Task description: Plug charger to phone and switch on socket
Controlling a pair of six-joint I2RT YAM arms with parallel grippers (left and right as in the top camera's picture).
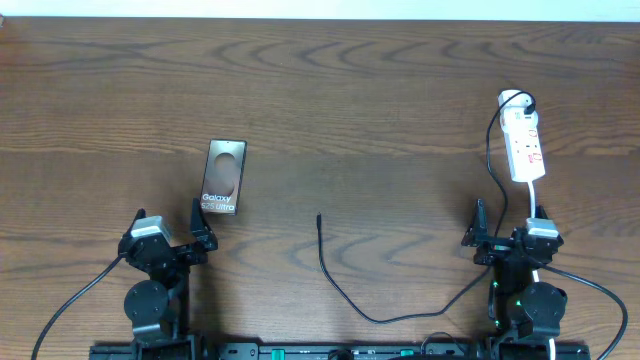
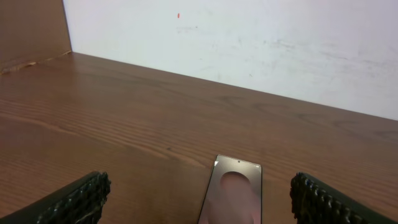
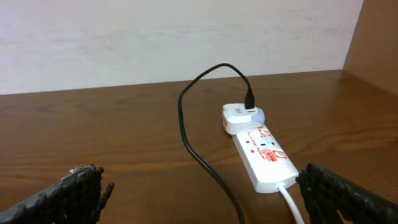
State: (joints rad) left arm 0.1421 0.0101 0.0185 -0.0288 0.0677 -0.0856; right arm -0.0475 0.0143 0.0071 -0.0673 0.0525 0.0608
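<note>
So here's the setup. Both arms sit at the near edge of a wood-grain surface (image 1: 380, 90). The left end effector (image 1: 168, 213) is spread wide with nothing between its pads, and so is the right end effector (image 1: 506, 213).

The bit that matters is the plug tip (image 1: 318, 218) on the charger (image 1: 345, 300). It lies in the open stretch between the two arms, a bit closer to the left one, and the short straight tip points away from the robot. The phone (image 1: 224, 176) is just ahead of the left end effector, to the left of the tip. Its long axis runs nearly parallel to the tip, with a short edge facing the arm. My guess is the tip has to be picked up and brought over to that near edge, though I can't see the port.

The cable is thin, black and floppy. It loops back near the right arm and then up to a white adapter (image 3: 239, 117) at the far end of the socket (image 1: 525, 145).

The socket is a glossy white plastic strip with red markings, lying lengthwise straight ahead of the right end effector. Its white cord (image 3: 291, 200) trails back toward that arm. I can't tell whether it's switched on.

The phone is a smooth, dark, reflective slab, and the finger pads (image 2: 81, 194) are ribbed black rubber.
</note>
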